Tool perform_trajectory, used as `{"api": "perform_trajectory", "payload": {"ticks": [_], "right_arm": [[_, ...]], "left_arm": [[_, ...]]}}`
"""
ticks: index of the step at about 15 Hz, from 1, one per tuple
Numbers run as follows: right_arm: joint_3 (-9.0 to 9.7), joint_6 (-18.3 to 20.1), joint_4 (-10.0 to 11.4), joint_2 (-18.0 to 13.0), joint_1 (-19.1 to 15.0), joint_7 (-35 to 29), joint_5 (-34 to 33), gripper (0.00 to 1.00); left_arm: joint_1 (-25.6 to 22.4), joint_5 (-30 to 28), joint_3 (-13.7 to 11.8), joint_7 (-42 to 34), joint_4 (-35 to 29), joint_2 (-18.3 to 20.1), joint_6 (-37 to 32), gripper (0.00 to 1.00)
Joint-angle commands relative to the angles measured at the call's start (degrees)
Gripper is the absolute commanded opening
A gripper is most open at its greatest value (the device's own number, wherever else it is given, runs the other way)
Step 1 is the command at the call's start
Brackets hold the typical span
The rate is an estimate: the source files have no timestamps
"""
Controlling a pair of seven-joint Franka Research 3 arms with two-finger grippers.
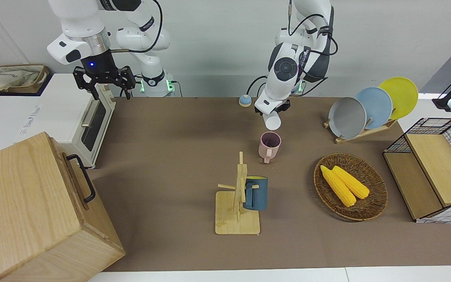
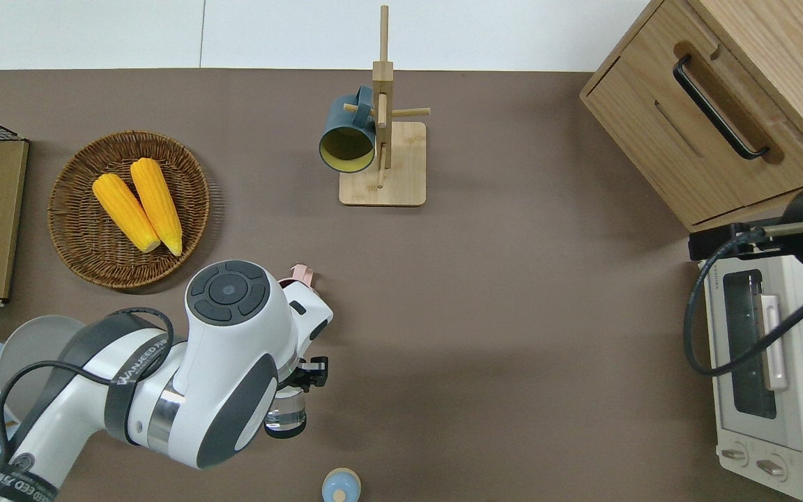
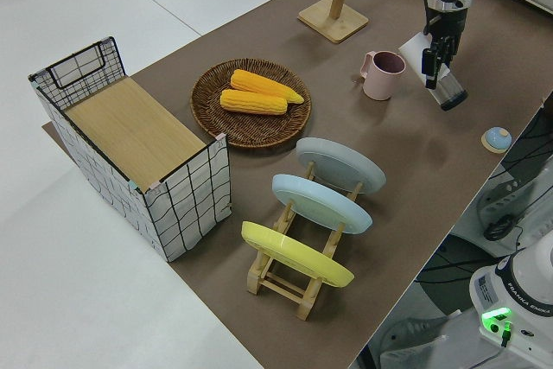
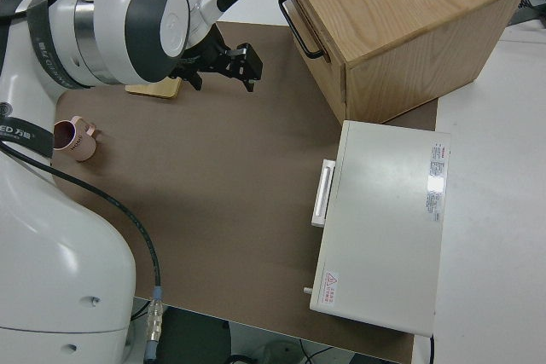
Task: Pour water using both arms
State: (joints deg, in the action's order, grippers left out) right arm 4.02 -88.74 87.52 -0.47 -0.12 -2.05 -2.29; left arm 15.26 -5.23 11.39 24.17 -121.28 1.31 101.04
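My left gripper [image 1: 275, 111] is shut on a white and clear container [image 1: 273, 122], held tilted in the air over the brown mat close to a pink mug [image 1: 269, 145]. The left side view shows that container [image 3: 448, 90] slanting down from the gripper [image 3: 435, 60], with the pink mug [image 3: 384, 74] standing upright just beside it. From overhead, the arm hides most of the mug; only its handle [image 2: 302, 274] and the container [image 2: 285, 417] show. I cannot tell whether the container holds water. My right gripper [image 1: 110, 91] is open and parked.
A wooden mug rack [image 1: 238, 213] carries a blue mug [image 1: 256, 192]. A wicker basket [image 1: 378, 196] holds two corn cobs [image 1: 345, 184]. A plate rack [image 1: 366, 107], a wire basket [image 1: 429, 164], a toaster oven [image 1: 92, 121], a wooden cabinet [image 1: 26, 203] and a small blue dome [image 1: 244, 100] ring the mat.
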Motion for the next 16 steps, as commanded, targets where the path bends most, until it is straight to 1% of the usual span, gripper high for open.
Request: {"api": "perform_trajectory", "payload": {"ticks": [1, 8, 16], "right_arm": [[0.02, 0.23, 0.89, -0.94, -0.23, 0.91, 0.18, 0.992], [0.02, 0.23, 0.89, -1.02, -0.23, 0.91, 0.18, 0.992], [0.02, 0.23, 0.89, -0.94, -0.23, 0.91, 0.18, 0.992]], "left_arm": [[0.03, 0.4, -0.67, 0.53, 2.1, 0.28, -3.48, 0.0], [-0.23, 0.4, -1.02, 0.27, 5.61, 0.1, -8.05, 0.0], [-0.32, 0.4, -1.11, 0.27, 6.4, -0.16, -9.28, 0.0]]}}
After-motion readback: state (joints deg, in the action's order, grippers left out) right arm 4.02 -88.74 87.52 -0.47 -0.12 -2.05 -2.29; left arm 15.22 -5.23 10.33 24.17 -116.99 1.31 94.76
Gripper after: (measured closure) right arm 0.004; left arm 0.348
